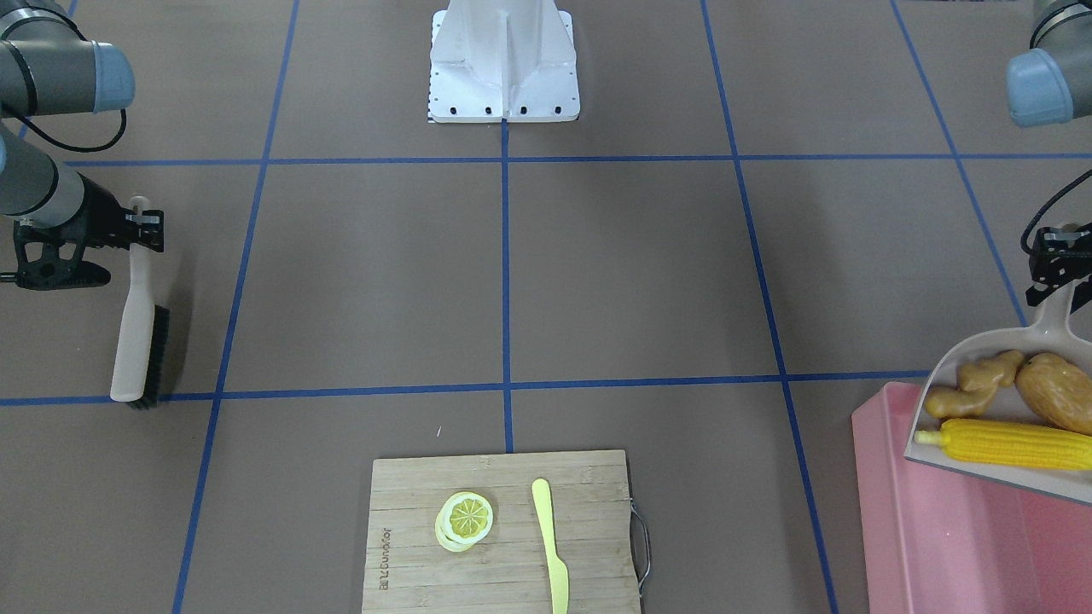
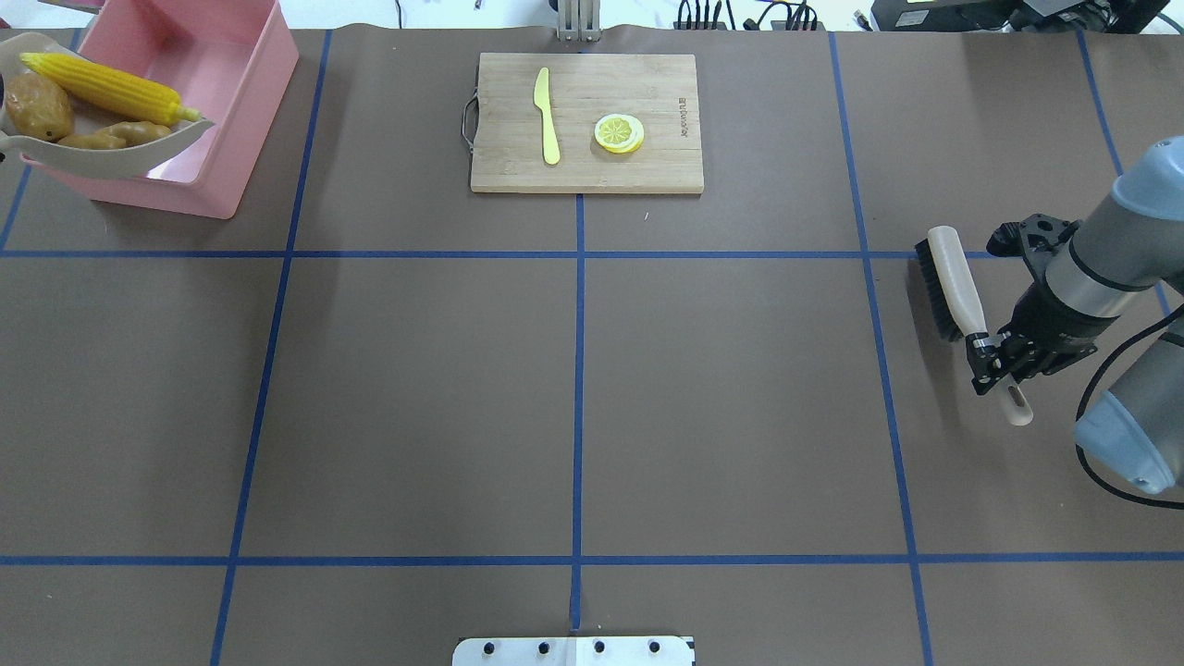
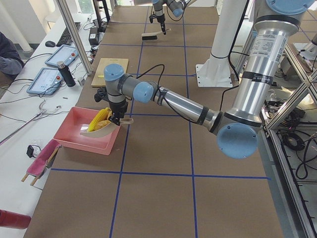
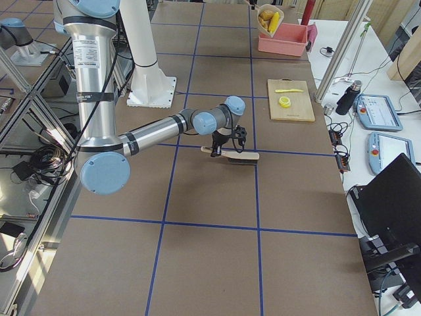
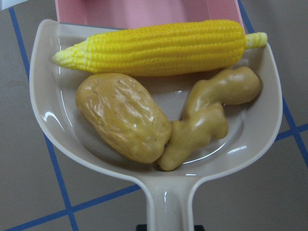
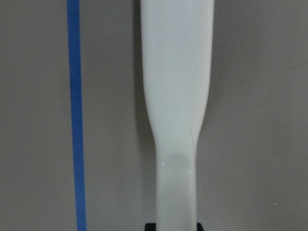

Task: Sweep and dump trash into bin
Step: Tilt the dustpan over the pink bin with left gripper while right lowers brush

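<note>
The dustpan (image 1: 949, 362), carrying corn (image 1: 1015, 444), ginger (image 1: 972, 385) and potato (image 1: 1054, 390), is pinched at its handle by the left pincer (image 1: 1062, 260) and held over the bin (image 1: 938, 529) edge. A brush (image 2: 953, 282) is pinched sideways by the right pincer (image 2: 988, 354).

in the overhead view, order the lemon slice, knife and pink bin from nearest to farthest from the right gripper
1. lemon slice, on the cutting board's right part, nearest the right gripper.
2. knife, left of it on the board.
3. pink bin, far left corner.
</note>
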Available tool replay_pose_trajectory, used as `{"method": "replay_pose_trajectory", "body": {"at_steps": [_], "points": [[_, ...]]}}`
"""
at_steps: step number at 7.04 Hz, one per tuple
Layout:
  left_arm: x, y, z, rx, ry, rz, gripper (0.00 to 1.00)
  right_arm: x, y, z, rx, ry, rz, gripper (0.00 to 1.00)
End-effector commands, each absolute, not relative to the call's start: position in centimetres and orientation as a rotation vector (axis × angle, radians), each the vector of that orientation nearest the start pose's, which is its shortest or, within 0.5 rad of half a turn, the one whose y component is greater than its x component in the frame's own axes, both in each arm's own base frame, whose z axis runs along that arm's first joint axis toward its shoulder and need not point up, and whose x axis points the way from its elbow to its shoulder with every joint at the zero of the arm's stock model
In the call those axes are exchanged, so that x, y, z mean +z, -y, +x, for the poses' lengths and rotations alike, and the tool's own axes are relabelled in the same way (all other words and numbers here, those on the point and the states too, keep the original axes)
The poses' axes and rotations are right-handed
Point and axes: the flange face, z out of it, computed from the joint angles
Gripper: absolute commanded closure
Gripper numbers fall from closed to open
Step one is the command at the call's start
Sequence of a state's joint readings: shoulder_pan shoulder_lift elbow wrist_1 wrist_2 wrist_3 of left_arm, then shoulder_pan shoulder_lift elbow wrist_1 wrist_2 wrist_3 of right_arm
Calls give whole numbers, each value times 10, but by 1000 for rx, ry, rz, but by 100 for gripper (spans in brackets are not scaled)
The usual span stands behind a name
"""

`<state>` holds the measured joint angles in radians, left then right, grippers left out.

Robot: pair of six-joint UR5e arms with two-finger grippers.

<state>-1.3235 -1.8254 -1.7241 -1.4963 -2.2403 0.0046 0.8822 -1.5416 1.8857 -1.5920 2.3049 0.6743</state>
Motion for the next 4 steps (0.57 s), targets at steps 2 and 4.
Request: {"method": "replay_pose_trajectory", "body": {"at_steps": [2, 4], "points": [[456, 607, 67, 400, -675, 150, 100, 492, 391, -272, -139, 728, -240, 100], [468, 634, 68, 386, -674, 73, 100, 497, 385, -274, -145, 721, -249, 100]]}}
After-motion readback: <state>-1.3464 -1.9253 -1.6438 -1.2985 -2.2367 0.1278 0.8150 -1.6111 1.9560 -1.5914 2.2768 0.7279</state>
